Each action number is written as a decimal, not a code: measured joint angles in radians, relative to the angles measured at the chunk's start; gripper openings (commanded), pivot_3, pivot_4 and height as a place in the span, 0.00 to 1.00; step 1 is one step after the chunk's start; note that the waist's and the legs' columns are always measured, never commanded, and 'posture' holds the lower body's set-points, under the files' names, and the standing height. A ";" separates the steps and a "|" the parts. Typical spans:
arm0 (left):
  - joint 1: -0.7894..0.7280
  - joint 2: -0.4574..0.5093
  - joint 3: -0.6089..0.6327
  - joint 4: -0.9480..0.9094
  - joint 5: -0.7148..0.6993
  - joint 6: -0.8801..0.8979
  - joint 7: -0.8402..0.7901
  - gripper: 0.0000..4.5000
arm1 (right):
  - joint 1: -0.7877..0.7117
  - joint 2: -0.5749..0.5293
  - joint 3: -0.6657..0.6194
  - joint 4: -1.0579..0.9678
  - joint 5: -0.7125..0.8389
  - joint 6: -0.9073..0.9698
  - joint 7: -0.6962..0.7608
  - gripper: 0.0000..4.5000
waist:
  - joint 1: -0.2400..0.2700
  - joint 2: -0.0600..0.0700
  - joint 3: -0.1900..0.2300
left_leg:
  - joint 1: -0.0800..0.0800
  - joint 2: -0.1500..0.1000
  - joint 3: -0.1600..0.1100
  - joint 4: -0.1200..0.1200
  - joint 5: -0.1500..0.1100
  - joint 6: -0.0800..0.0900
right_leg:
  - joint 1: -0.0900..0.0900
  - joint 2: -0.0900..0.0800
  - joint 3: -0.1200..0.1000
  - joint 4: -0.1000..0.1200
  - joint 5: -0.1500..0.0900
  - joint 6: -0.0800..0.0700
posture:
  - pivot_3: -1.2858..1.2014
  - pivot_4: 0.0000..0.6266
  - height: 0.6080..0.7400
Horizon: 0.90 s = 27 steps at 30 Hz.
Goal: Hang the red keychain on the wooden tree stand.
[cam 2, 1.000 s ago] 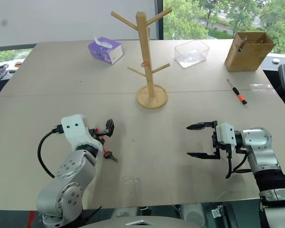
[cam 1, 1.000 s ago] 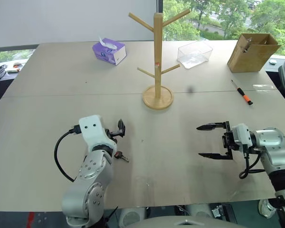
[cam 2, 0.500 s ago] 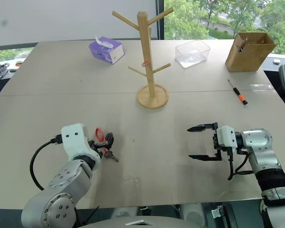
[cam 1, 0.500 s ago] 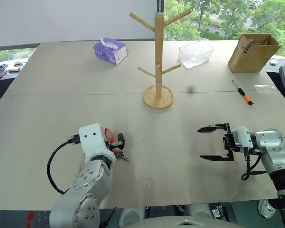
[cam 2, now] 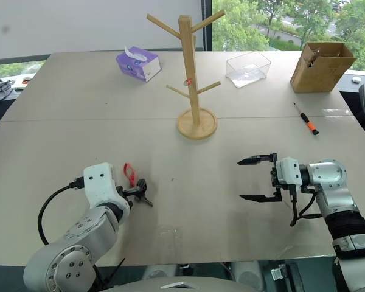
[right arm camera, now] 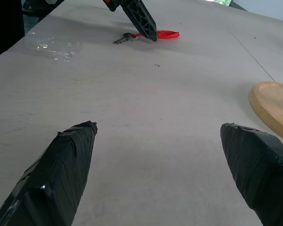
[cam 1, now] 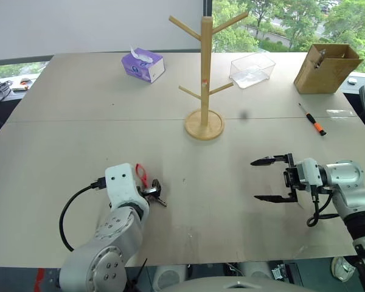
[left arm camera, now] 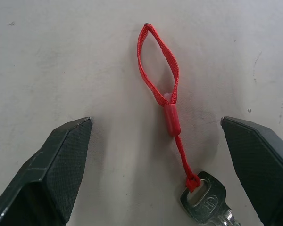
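Observation:
The red keychain [left arm camera: 158, 66] lies flat on the table, its loop strap stretched away from the silver key [left arm camera: 205, 200]. My left gripper [left arm camera: 155, 122] is open and points down at it, one finger on each side of the strap, touching nothing. From the head the red loop [cam 1: 140, 173] shows just beyond my left gripper [cam 1: 151, 188]. The wooden tree stand [cam 1: 204, 67] is upright at the table's middle, far from the keychain. My right gripper [cam 1: 255, 180] hovers open and empty to the right, pointing left; its wrist view shows the keychain [right arm camera: 167, 34] and the stand's base [right arm camera: 273, 106].
A purple tissue box [cam 1: 143, 65] sits at the back left. A clear plastic container [cam 1: 251, 69] and a brown box [cam 1: 325, 67] stand at the back right. An orange-and-black screwdriver [cam 1: 310, 118] lies on the right side.
My left gripper has drawn back toward me and tipped downward, so the red strap now shows beyond it. The right arm has stayed put.

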 measured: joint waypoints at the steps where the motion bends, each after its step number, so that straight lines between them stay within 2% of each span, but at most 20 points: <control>1: -0.007 0.000 0.002 0.000 0.000 0.013 0.000 0.95 | -0.004 0.002 0.000 0.000 0.000 0.000 0.000 1.00 | 0.000 0.000 0.000 | 0.000 0.000 0.000 0.000 0.000 0.000 | 0.000 0.000 0.000 0.000 0.000 0.000 | 0.52 0.24 1.00; 3: -0.013 0.004 0.003 -0.001 0.000 0.026 0.000 0.85 | -0.007 0.006 0.001 0.000 0.000 0.000 0.000 1.00 | 0.001 0.000 0.000 | 0.000 0.000 0.000 0.000 0.000 0.000 | 0.000 0.000 0.000 0.000 0.000 0.000 | 0.52 0.24 1.00; 6: -0.028 0.008 0.003 -0.001 0.000 0.049 -0.002 0.53 | -0.007 0.010 0.001 0.000 0.000 0.001 0.000 1.00 | 0.002 0.000 0.000 | 0.000 0.000 0.000 0.000 0.000 0.000 | 0.000 0.000 0.000 0.000 0.000 0.000 | 0.52 0.24 1.00; 8: -0.034 0.008 0.003 -0.001 0.000 0.058 -0.002 0.37 | -0.007 0.010 0.001 0.000 0.000 0.001 0.000 1.00 | 0.001 0.000 0.000 | 0.000 0.000 0.000 0.000 0.000 0.000 | 0.000 0.000 0.000 0.000 0.000 0.000 | 0.52 0.24 1.00; 10: -0.042 0.009 0.003 -0.001 0.001 0.065 -0.007 0.15 | -0.007 0.010 0.001 -0.001 0.000 0.004 0.000 1.00 | 0.001 0.000 0.000 | 0.000 0.000 -0.001 0.000 0.000 0.000 | 0.000 0.000 0.000 0.000 0.000 0.000 | 0.52 0.24 1.00; 11: -0.047 0.010 0.002 -0.001 0.001 0.066 -0.011 0.06 | -0.007 0.010 0.001 -0.002 0.000 0.007 0.000 1.00 | 0.001 0.000 0.000 | 0.000 0.000 -0.001 0.000 0.000 0.000 | 0.000 0.000 0.000 0.000 0.000 0.000 | 0.52 0.24 1.00; 12: -0.049 0.011 0.002 -0.001 0.001 0.066 -0.013 0.01 | -0.007 0.010 0.001 -0.003 0.000 0.009 0.000 1.00 | 0.001 0.000 0.000 | 0.000 0.000 -0.001 0.000 0.000 0.000 | 0.000 0.000 0.000 0.000 0.000 0.000 | 0.52 0.24 1.00; 24: -0.072 0.011 0.003 0.000 0.021 0.062 -0.047 0.01 | -0.007 0.010 0.001 -0.018 0.000 0.020 -0.001 1.00 | 0.001 0.000 0.000 | 0.000 0.000 -0.001 0.000 0.000 0.000 | 0.000 0.000 0.000 0.000 0.000 0.000 | 0.52 0.24 1.00; 27: -0.071 0.024 0.003 0.002 0.018 0.003 -0.077 0.01 | -0.004 0.008 -0.001 -0.037 0.010 0.037 -0.002 1.00 | 0.001 0.000 0.000 | 0.000 0.000 -0.001 0.000 0.000 0.000 | 0.000 0.000 0.000 0.000 0.000 0.000 | 0.52 0.24 1.00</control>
